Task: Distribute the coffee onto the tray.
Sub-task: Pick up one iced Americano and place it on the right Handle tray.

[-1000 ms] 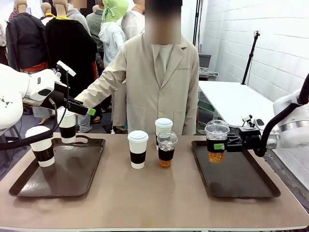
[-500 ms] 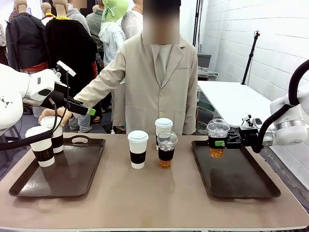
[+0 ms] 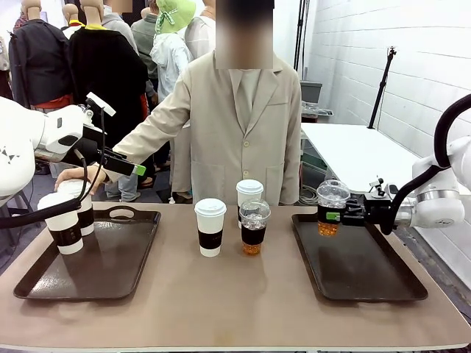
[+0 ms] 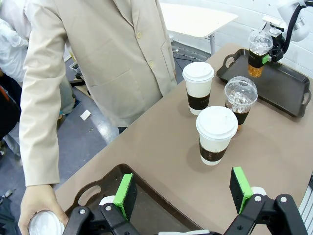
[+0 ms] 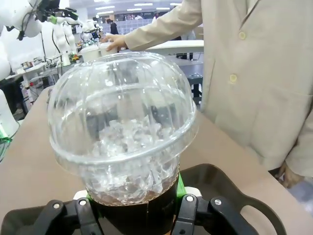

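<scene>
Carried lower now, toward 12 o'clock end of right tray (image 3: 372, 283): iced cup (image 3: 333, 195) clamped in right hand (image 3: 329, 217). Lower slowly, keep upright, unclamp once seated. Left hand (image 4: 183, 192) apart, idle.

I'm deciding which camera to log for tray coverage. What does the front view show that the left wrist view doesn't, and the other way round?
Front view: the left tray in full outline, with a sleeved white cup standing whole at its left side.

Left wrist view: a close look at the left gripper, green pads wide apart over the left tray.

Both: the person's hand on a second white cup, two more white cups and an iced cup mid-table, and the right gripper shut on another iced drink at the right tray.
</scene>
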{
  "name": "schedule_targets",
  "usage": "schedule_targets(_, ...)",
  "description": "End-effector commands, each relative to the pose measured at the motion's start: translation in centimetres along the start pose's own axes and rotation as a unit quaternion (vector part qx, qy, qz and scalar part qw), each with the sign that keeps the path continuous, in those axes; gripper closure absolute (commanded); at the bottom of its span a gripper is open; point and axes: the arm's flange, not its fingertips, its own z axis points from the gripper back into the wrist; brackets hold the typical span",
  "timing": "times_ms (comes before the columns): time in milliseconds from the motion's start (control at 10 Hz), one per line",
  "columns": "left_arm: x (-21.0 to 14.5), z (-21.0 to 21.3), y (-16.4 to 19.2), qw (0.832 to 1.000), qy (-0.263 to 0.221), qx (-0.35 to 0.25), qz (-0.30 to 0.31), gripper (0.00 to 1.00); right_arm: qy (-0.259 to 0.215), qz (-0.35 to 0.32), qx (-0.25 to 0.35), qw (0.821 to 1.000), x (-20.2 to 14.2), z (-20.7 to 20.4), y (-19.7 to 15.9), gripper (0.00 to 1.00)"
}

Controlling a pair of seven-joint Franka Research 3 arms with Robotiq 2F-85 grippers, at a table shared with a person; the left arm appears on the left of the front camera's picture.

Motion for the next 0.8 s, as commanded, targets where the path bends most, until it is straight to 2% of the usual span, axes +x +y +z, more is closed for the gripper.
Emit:
schedule_targets(0,-0.1,0.1,-0.1,1.000,0.005,-0.002,0.004,0.00,-0.001,0.008,0.001,1.000,0.3,0.0,0.1,0.41)
schedule_targets(300,-0.1,0.1,-0.1,1.000,0.005,-0.002,0.004,0.00,0.002,-0.001,0.001,1.000,-0.2,0.0,0.1,0.41)
schedule_targets(700,-0.1,0.1,-0.1,1.000,0.005,-0.002,0.004,0.00,-0.024,-0.003,0.011,1.000,-1.1,-1.6,-2.9,0.41)
